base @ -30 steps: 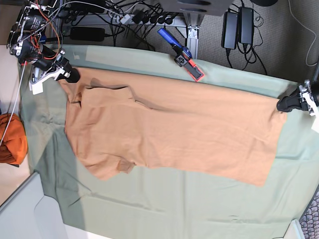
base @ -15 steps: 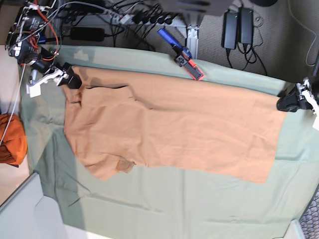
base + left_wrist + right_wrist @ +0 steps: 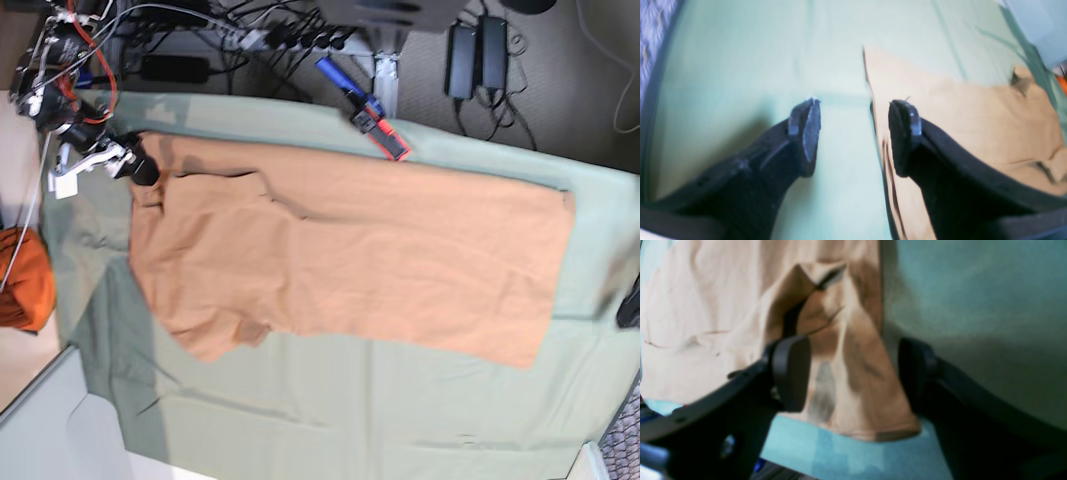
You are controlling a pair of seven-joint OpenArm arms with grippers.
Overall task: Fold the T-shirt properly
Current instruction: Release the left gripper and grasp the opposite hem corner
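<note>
Both the left gripper and the right gripper stand open, holding nothing; the T-shirt lies half-folded on the green cloth, so the next fold needs a new grasp at its long edge.

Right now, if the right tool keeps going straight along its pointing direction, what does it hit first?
Most likely the T-shirt: the right tool is open with a raised fold of that fabric between its fingers, directly ahead. Depth is unclear in the blurred wrist view, so contact distance can't be judged.

The light orange-tan T-shirt lies spread flat, one sleeve rumpled.
</note>
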